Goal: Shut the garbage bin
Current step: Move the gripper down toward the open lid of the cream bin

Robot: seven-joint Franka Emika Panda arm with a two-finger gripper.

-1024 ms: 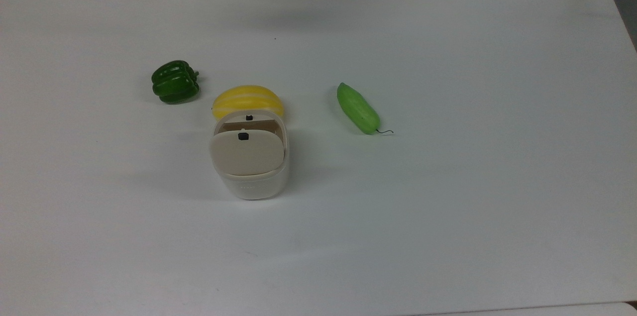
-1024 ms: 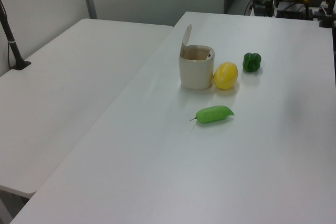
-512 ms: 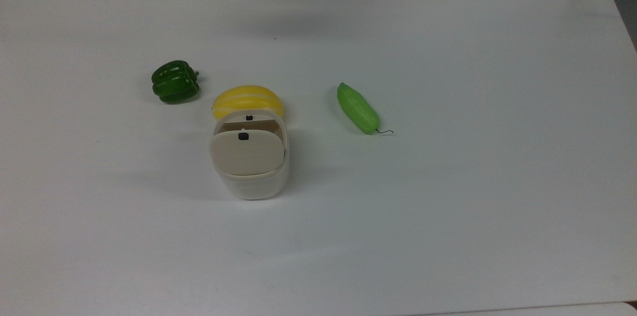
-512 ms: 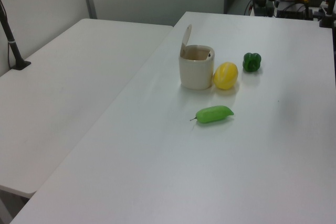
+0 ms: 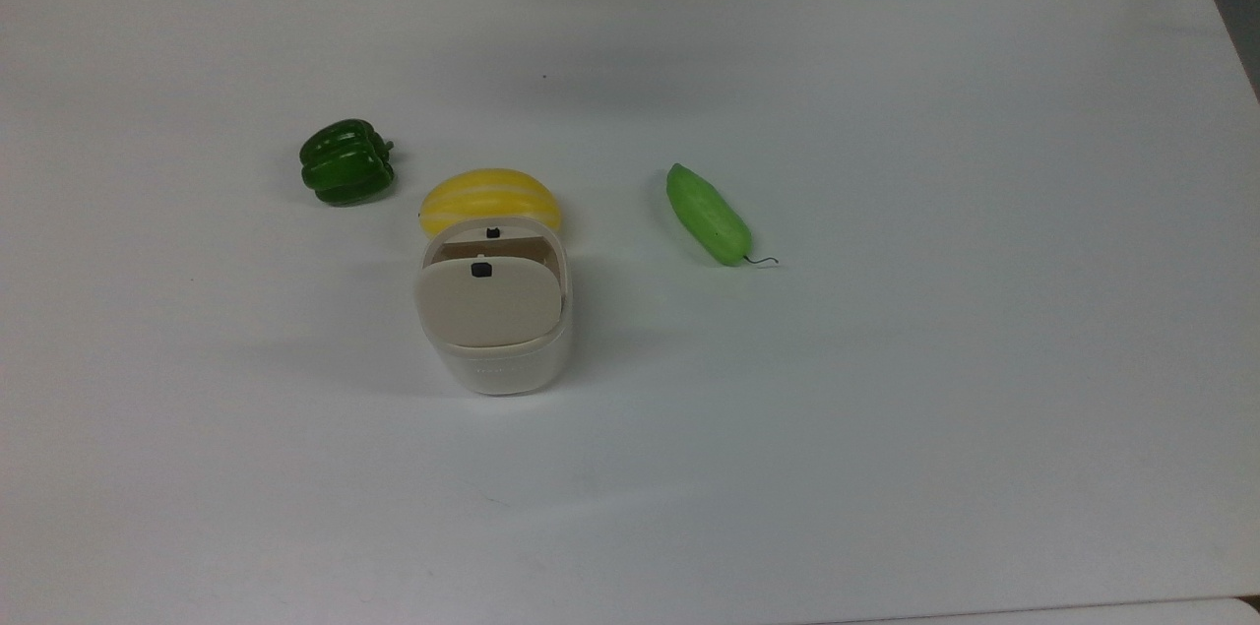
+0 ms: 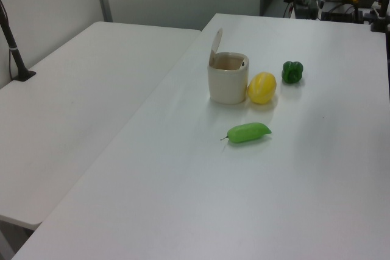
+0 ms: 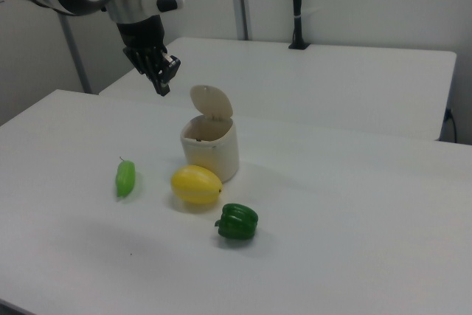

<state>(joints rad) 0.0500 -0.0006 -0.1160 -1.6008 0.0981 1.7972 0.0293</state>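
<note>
Landmark: garbage bin (image 5: pixel 495 330), off-white, standing near mid-table (image 5: pixel 886 408), beige lid (image 5: pixel 489 302) up on its hinge, mouth uncovered. Faint raised lettering on the bin's front wall, not readable.

Top view, left to right: green pepper (image 5: pixel 346 161) up and left of the bin; yellow melon (image 5: pixel 490 199) touching the bin's far side; cucumber (image 5: pixel 708 214) to the bin's right, apart from it.

Right view: gripper (image 7: pixel 162 82) in the air up-left of the bin, well apart, fingers nearly closed, holding nothing.
</note>
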